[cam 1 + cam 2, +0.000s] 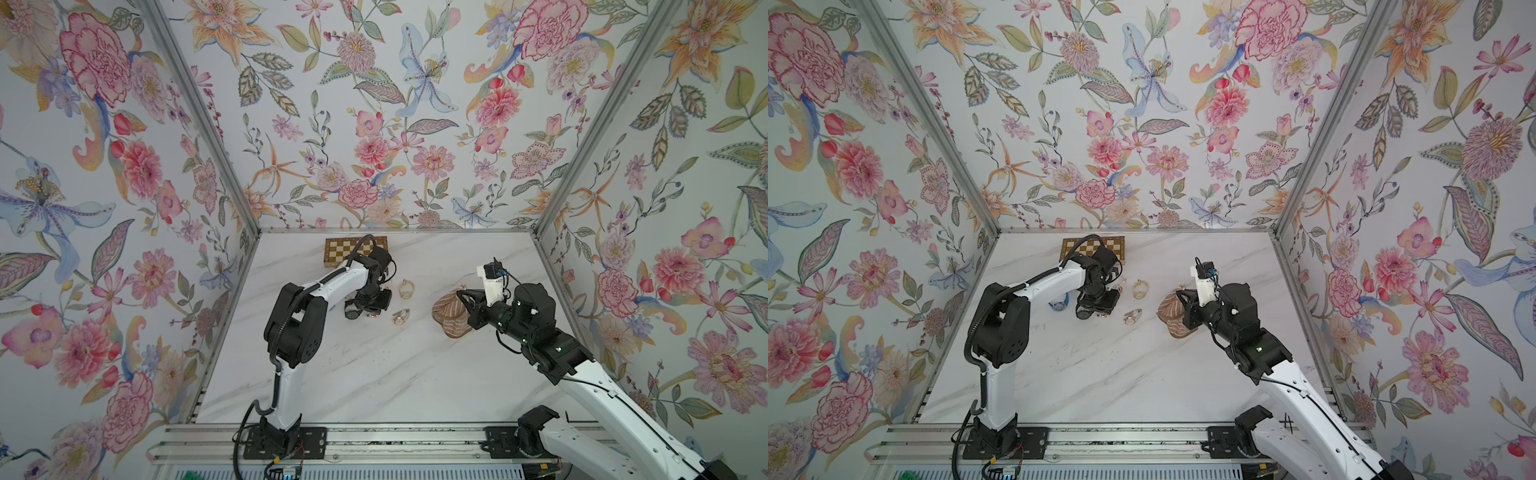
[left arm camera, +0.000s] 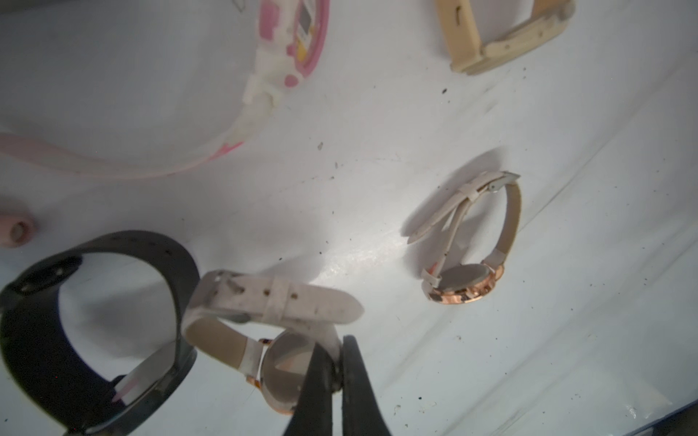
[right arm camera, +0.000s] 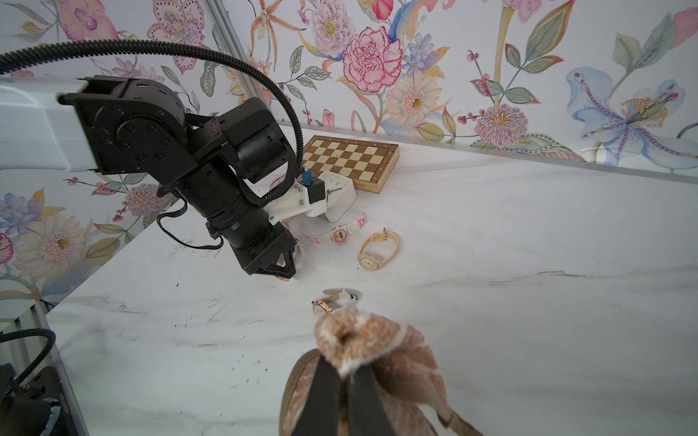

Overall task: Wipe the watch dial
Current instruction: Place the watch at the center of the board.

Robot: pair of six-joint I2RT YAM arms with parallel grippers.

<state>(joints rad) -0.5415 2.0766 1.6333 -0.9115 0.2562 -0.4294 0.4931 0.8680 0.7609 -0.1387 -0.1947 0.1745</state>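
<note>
My left gripper is shut on the edge of a watch with a rose-gold case and a worn white strap, low over the marble table. From above, the left gripper hides that watch. My right gripper is shut on a bunched brown-and-white striped cloth, which hangs to the right of the watches in both top views. The cloth is apart from the held watch.
Loose watches lie around the left gripper: a black one, a pink-and-white one, a beige one and a second rose-gold one. A blue watch lies under the left arm. A chessboard and a white clock stand at the back.
</note>
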